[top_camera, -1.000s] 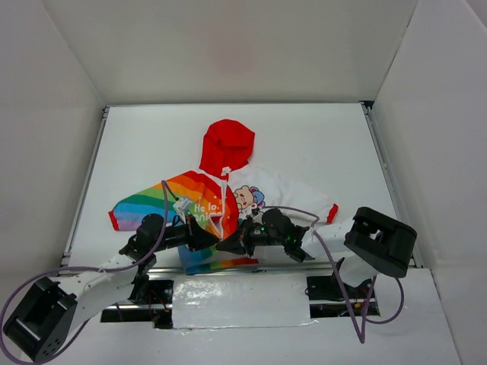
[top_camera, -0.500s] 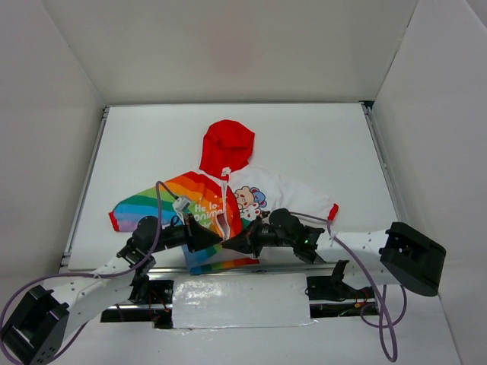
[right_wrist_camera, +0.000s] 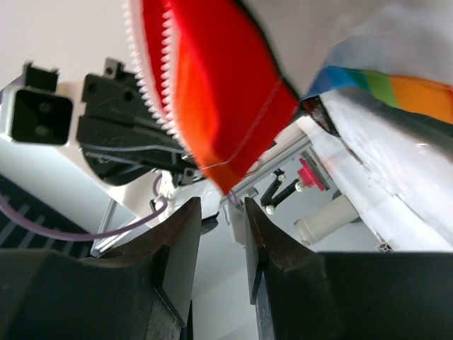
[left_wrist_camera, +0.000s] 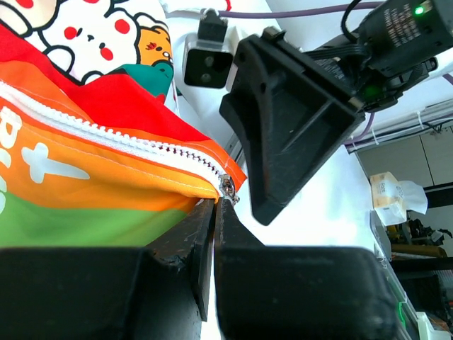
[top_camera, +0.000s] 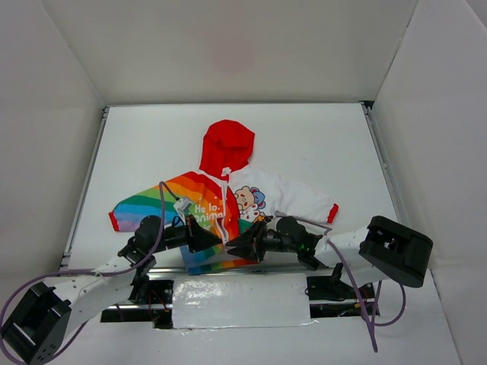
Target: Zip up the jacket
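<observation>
The jacket (top_camera: 228,201) lies flat on the white table, red hood (top_camera: 227,144) at the far end, rainbow half on the left, white cartoon half on the right. My left gripper (top_camera: 218,240) is at the hem; in the left wrist view (left_wrist_camera: 216,202) its jaws are shut with the metal zipper slider (left_wrist_camera: 228,188) at their tips, at the bottom of the rainbow half's white zipper teeth (left_wrist_camera: 127,140). My right gripper (top_camera: 237,247) faces it, almost touching. In the right wrist view (right_wrist_camera: 221,205) it is open by a narrow gap, and the red hem corner (right_wrist_camera: 226,134) hangs just beyond its tips.
The metal rail (top_camera: 289,268) and a white taped patch (top_camera: 240,301) run along the near edge just behind both grippers. Purple cables (top_camera: 163,205) loop over the left sleeve and the right arm. White walls enclose the table on three sides.
The right arm's elbow swung out to the right and part-way back, and its gripper shifted slightly right along the hem. The left gripper has stayed at the zipper's bottom end.
</observation>
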Controlling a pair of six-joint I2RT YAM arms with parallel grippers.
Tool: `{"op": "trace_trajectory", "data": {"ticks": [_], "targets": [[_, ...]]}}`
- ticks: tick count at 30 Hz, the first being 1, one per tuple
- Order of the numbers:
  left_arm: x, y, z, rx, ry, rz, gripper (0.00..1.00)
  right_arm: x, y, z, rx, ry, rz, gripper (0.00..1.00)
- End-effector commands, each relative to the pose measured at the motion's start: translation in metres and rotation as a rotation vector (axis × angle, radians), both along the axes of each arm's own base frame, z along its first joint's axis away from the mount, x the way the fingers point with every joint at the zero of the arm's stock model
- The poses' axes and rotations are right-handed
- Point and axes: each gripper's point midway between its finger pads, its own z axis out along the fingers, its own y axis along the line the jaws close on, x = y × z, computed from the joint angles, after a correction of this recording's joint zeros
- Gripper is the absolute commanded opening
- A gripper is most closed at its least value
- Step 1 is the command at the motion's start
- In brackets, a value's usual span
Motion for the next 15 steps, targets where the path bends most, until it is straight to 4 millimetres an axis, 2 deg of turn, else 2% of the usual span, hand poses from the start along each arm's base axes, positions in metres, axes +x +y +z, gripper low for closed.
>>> {"op": "trace_trajectory", "data": {"ticks": [1,5,10,11,12,13,15], "targets": [[-0.008,0.004,-0.018,0.018,-0.009,-0.007,0.0,0.005,0.004,0.021,0.082,-0.035,-0.012,0.38],[-0.008,0.004,-0.019,0.019,-0.007,-0.007,0.0,0.004,0.006,0.022,0.099,-0.042,0.002,0.39],[-0.007,0.003,-0.017,0.022,-0.01,-0.008,0.0,-0.001,0.009,0.032,0.114,-0.244,0.062,0.4],[-0.007,0.003,-0.019,0.027,-0.002,-0.008,0.0,-0.004,0.008,0.023,0.065,-0.308,0.087,0.42],[-0.008,0.004,-0.02,0.031,-0.001,-0.009,0.0,-0.006,0.009,0.028,0.063,-0.355,0.101,0.44],[-0.008,0.004,-0.02,0.032,-0.001,-0.01,0.0,-0.005,0.005,0.011,-0.021,-0.413,0.116,0.48],[-0.009,0.004,-0.02,0.034,0.0,-0.012,0.0,-0.007,0.002,0.013,-0.072,-0.482,0.115,0.59]]}}
